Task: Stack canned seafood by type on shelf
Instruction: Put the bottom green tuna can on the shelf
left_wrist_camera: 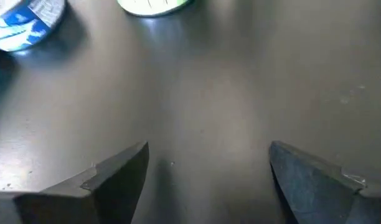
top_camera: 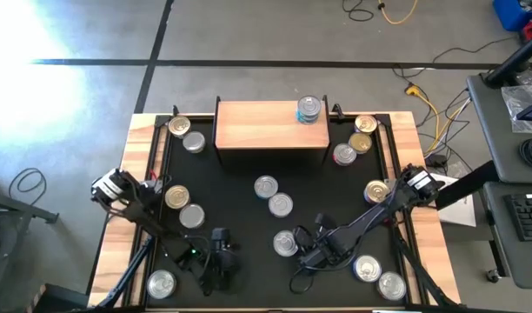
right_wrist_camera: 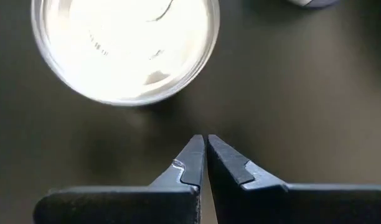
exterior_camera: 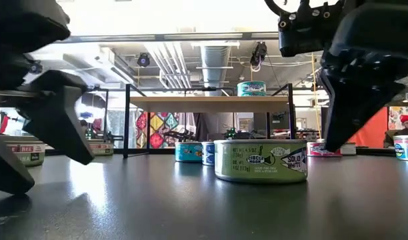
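While my right gripper (right_wrist_camera: pixel 206 149) hangs pinched shut just beside a silver-lidded can (right_wrist_camera: pixel 125 43), pressing down like this would shove it, not grasp it. My left gripper (left_wrist_camera: pixel 209 174) is spread wide over bare black table (top_camera: pixel 240 200), holding nothing. One stack of cans (top_camera: pixel 309 109) sits on the shelf (top_camera: pixel 257 123); a careless reach there could topple it.

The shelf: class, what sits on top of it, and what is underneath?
On the shelf: one blue-labelled tin, perhaps stacked. From above, the board hides underneath.
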### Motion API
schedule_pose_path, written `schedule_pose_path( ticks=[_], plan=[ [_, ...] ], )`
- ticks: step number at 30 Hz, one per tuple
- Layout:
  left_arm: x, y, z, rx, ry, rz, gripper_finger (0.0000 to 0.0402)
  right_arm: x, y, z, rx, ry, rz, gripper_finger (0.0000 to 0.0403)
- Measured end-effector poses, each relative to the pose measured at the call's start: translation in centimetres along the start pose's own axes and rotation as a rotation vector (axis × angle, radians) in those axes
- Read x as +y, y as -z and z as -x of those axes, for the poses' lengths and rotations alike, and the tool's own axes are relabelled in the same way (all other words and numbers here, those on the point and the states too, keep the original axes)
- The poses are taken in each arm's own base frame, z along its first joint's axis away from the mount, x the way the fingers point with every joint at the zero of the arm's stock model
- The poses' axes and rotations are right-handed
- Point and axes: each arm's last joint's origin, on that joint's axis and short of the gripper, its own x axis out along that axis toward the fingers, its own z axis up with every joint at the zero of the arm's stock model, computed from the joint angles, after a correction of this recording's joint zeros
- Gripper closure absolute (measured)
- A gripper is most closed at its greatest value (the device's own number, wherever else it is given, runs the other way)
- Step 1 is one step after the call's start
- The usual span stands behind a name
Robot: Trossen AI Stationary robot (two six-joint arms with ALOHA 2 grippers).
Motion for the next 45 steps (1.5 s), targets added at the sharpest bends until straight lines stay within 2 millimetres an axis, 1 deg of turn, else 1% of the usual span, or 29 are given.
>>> schedule_pose_path(
  ticks=[2, 5, 7, 10, 13, 16, 18, 20, 23, 26, 30, 32, 34, 38, 40, 45],
  plan=[
    [0.6, -0.5, -0.2, 0.021, 0.029, 0.007, 0.0073, -0.1, -0.1, 0.0, -0.022, 0.019, -0.019, 0.0390],
    [1.5, -1.1, -0.9, 0.075, 0.095, 0.078, 0.0055, -0.3, -0.2, 0.0, -0.039, 0.041, -0.040, 0.0390],
    [1.7, -1.1, -1.3, 0.105, 0.122, 0.110, 0.0040, -0.3, -0.2, 0.0, -0.043, 0.045, -0.048, 0.0390],
    [1.9, -0.7, -1.5, 0.090, 0.136, 0.132, 0.0019, -0.3, -0.2, 0.0, -0.042, 0.045, -0.051, 0.0390],
    [1.9, -0.2, -1.4, 0.029, 0.133, 0.169, 0.0010, -0.4, -0.2, -0.1, -0.035, 0.045, -0.057, 0.0390],
    [1.6, 0.5, -1.5, -0.072, 0.079, 0.177, 0.0010, -0.5, -0.1, -0.3, -0.028, 0.053, -0.056, 0.0390],
    [1.6, 0.8, -1.9, -0.127, 0.039, 0.175, 0.0014, -0.6, 0.0, -0.9, -0.019, 0.071, -0.064, 0.0390],
    [1.7, 1.0, -2.6, -0.165, 0.023, 0.182, 0.0018, -0.6, 0.3, -2.0, -0.003, 0.098, -0.087, 0.0390],
    [1.6, 1.3, -3.5, -0.220, -0.004, 0.179, 0.0023, -0.1, 0.5, -3.4, 0.027, 0.088, -0.096, 0.0390],
    [1.3, 1.3, -4.2, -0.283, -0.037, 0.150, 0.0024, 0.7, 0.1, -3.9, 0.067, 0.072, -0.084, 0.0390],
    [0.9, 0.9, -5.0, -0.341, -0.045, 0.092, 0.0025, 2.7, -1.3, -3.3, 0.015, -0.001, -0.110, 0.0390],
    [0.7, 0.6, -5.5, -0.363, -0.052, 0.060, 0.0025, 3.7, -2.0, -2.7, -0.019, -0.046, -0.096, 0.0390],
    [0.5, 0.5, -6.0, -0.378, -0.056, 0.052, 0.0025, 4.2, -2.4, -2.0, -0.032, -0.075, -0.068, 0.0390],
    [0.4, 0.7, -6.3, -0.391, -0.076, 0.050, 0.0024, 4.3, -2.3, -1.3, -0.030, -0.062, -0.054, 0.0390],
    [0.5, 0.8, -6.3, -0.392, -0.083, 0.053, 0.0023, 4.0, -2.0, -1.4, -0.019, -0.039, -0.058, 0.0390],
    [0.8, 0.5, -6.3, -0.398, -0.084, 0.046, 0.0022, 3.9, -2.0, -1.9, -0.023, -0.030, -0.063, 0.0390]
  ],
)
